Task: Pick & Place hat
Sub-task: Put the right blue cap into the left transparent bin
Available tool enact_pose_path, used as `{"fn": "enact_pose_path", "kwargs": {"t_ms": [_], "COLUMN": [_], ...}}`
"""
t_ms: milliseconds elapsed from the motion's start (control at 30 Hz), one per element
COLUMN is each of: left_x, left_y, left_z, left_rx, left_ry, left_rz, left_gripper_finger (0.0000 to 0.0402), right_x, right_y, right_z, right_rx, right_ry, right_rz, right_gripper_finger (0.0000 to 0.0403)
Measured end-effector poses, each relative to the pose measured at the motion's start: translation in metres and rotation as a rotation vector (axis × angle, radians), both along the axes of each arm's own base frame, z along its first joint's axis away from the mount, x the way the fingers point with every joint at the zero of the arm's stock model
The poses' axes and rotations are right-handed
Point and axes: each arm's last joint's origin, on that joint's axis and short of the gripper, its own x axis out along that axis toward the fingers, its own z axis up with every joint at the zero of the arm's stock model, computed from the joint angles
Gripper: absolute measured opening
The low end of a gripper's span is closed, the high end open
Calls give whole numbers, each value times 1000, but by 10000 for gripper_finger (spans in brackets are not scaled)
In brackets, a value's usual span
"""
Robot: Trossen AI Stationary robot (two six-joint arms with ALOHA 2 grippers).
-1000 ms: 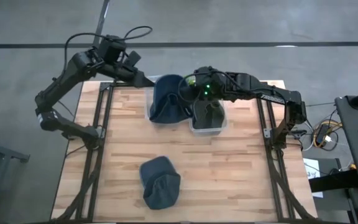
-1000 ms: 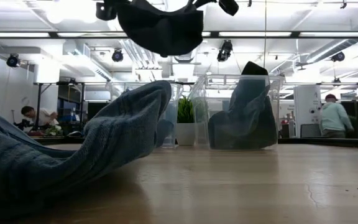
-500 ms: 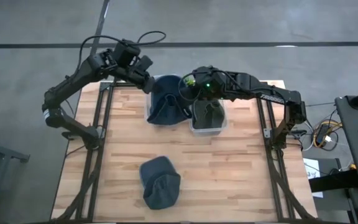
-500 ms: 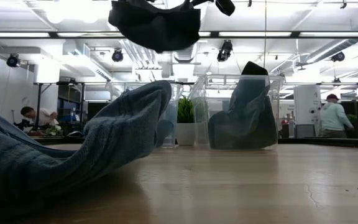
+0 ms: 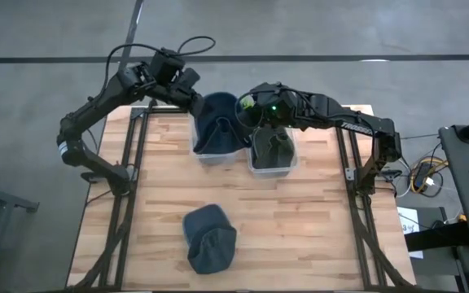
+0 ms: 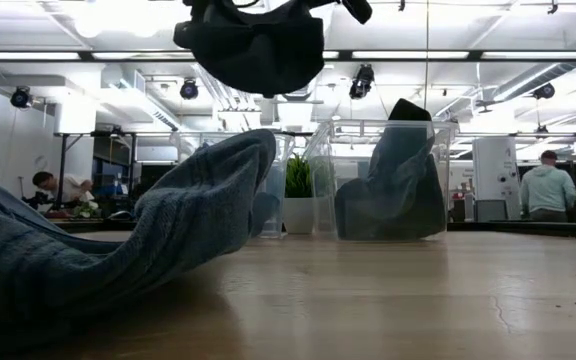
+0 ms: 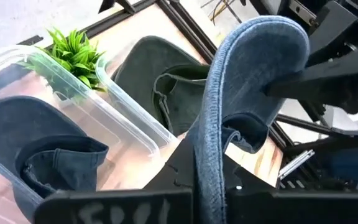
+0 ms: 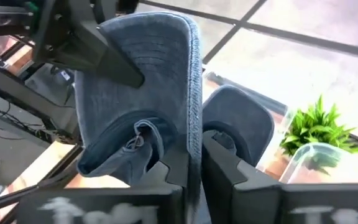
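Observation:
A blue denim hat [image 5: 221, 124] hangs between my two grippers above the left clear bin [image 5: 203, 155]; in the low view this hat [image 6: 253, 45] sits high over the table. My left gripper [image 5: 195, 101] is shut on its left edge, my right gripper [image 5: 247, 120] on its right edge. A second blue hat [image 7: 42, 146] lies in the left bin, and a dark green hat [image 5: 272, 150] stands in the right bin [image 5: 287, 167]. A third blue hat [image 5: 209, 238] rests on the table near the front edge. My left gripper pinches the hat's stitched edge [image 7: 205, 146] between its two fingers, coming from the table's left side. The hat is lifted clear, and its cloth curves up beyond the fingers. My right gripper pinches the opposite edge [image 8: 193, 127] between its two fingers, from the table's right side. The hat stands edge-on in this hold, clear of the bin.
A small green plant [image 5: 247, 104] stands between the two bins at the far edge. Bare wooden table [image 5: 300, 228] lies in the middle and to the right of the near hat. People show in the room behind, in the low view.
My left gripper has moved toward the table's right, up to the hanging hat, and has shut on its left edge. The hat, which hung from my right gripper alone, is now spread between both grippers, with its lower part drawn up.

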Motion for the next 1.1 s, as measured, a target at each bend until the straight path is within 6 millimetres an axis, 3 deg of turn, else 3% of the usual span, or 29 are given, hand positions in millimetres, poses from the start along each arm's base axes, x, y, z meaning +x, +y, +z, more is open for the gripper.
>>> {"fn": "enact_pose_path", "kwargs": {"t_ms": [133,433,600,800,1100], "left_x": [-8,-31,-54,-71,-43], "left_y": [6,15,23,44,81], "left_z": [3,12,14,13,-16], "left_rx": [-18,-37,-39,-45,-179], "left_ry": [-17,-39,44,68,100], "left_rz": [49,120,187,362,336], "left_gripper_finger": [5,5,5,5,5], "right_x": [-1,-3,-10,-15,-14], "right_y": [1,1,3,4,5], "right_z": [0,-2,-2,-4,-5], "right_rx": [-17,-31,-50,-49,-40], "right_ry": [22,64,111,158,168], "right_rz": [25,40,49,53,59], "right_gripper_finger": [65,220,286,321,325]}}
